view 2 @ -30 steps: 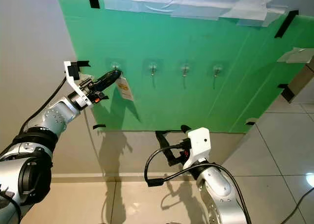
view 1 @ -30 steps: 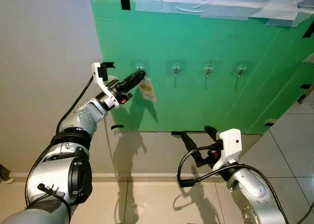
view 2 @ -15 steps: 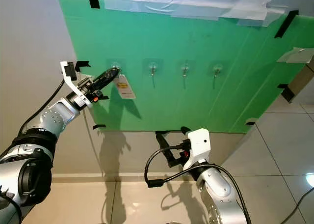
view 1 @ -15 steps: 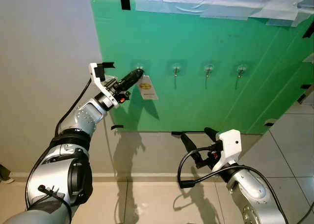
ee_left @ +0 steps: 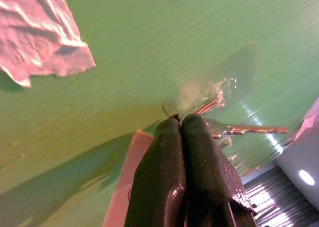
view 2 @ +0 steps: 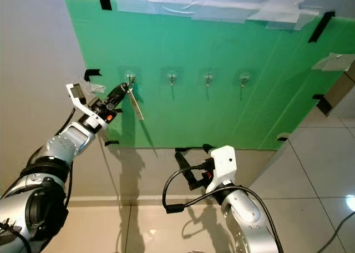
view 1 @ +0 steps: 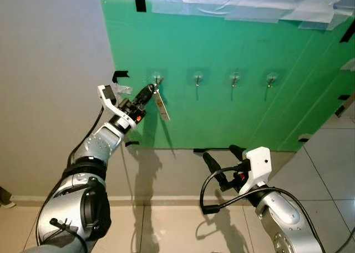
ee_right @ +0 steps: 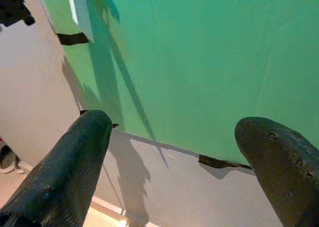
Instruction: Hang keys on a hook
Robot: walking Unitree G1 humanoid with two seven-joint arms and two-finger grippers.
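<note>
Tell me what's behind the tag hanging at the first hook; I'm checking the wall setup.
Behind the tag is the green board, taped to the wall. The left gripper holds the keys at the hook. Just the patch of board the tag covers is hidden.

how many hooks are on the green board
4, in one row across the green board: the leftmost hook, where the left gripper holds the keys, then a second, a third and the rightmost.
</note>
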